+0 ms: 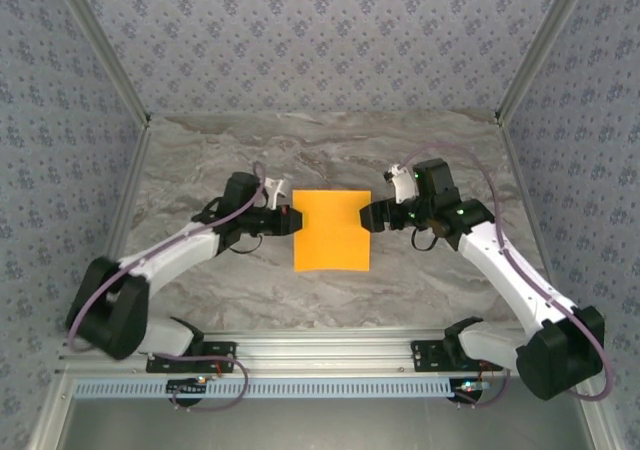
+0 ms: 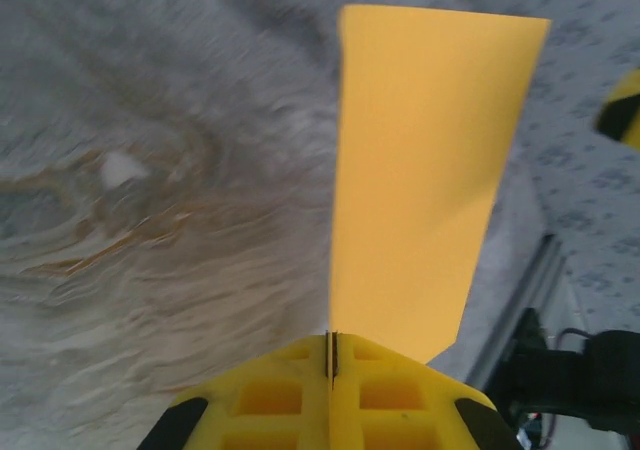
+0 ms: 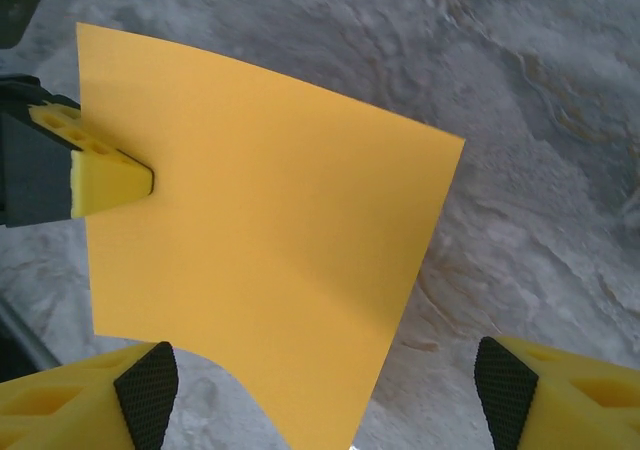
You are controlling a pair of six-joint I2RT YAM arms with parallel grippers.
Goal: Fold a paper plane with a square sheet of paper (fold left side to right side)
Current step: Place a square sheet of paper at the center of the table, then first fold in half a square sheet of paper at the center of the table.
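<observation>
A grey marbled table [image 1: 200, 160] takes up the floor of the booth, with patterned walls [image 1: 320, 40] on three sides and a metal rail [image 1: 320, 350] along the near edge where both arms are bolted. The left arm [image 1: 170, 255] and the right arm [image 1: 510, 270] reach inward and meet at the middle of the table, one on each side of the orange sheet [image 1: 332, 232]. The sheet hangs there unfolded, plain and flat-faced, its near edge bowing a little. The left gripper [image 1: 288, 220] is at the sheet's left edge. From its own camera the yellow fingers [image 2: 270, 400] are pressed together with the paper's edge pinched in the seam between them, the rest of the sheet [image 2: 430, 170] running away from them. The right gripper [image 1: 372, 215] is at the opposite edge. In its wrist view its jaws stand wide apart, one black pad [image 3: 148, 390] on each side, and the sheet's [image 3: 260, 240] corner comes down between them without being gripped. Across the paper the left gripper's [image 3: 110, 175] yellow tip is clamped on the far edge. The sheet is lifted off the table.
</observation>
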